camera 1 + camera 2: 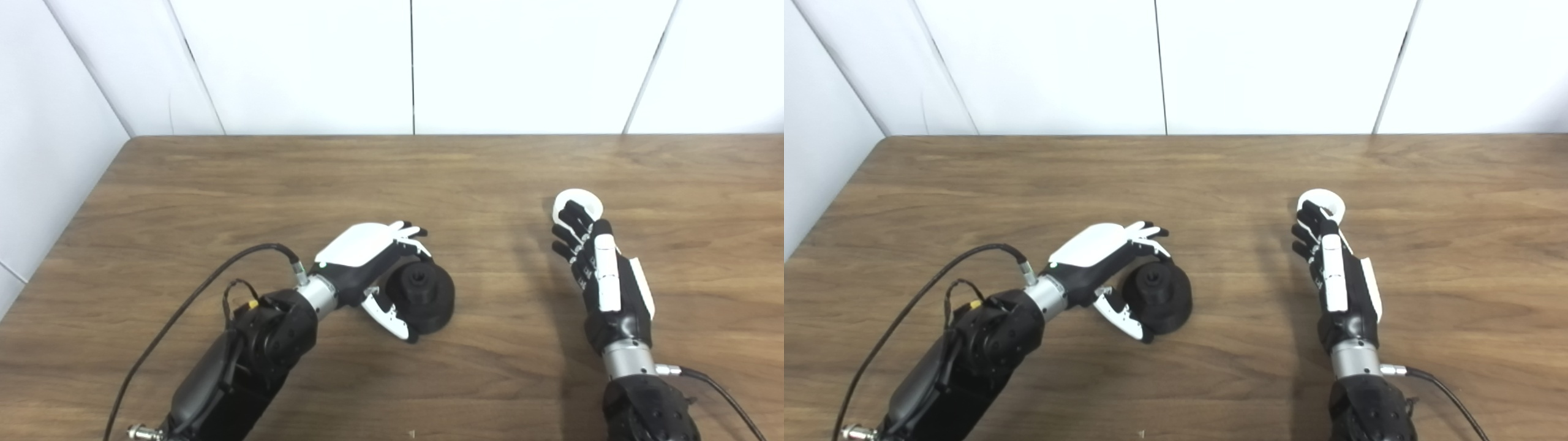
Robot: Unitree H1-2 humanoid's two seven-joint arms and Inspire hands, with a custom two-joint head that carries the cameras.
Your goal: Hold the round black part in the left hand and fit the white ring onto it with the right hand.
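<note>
White ring on table under right robot hand; left robot hand cups round black part (mid-table).

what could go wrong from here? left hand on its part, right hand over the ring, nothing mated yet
1. The left hand only cups the round black part, which seems to rest on the table; lifting now could let it slip or roll out.
2. The right hand's fingers cover much of the white ring, so whether they hold it is hard to judge; it may tilt or drop when carried across.
</note>
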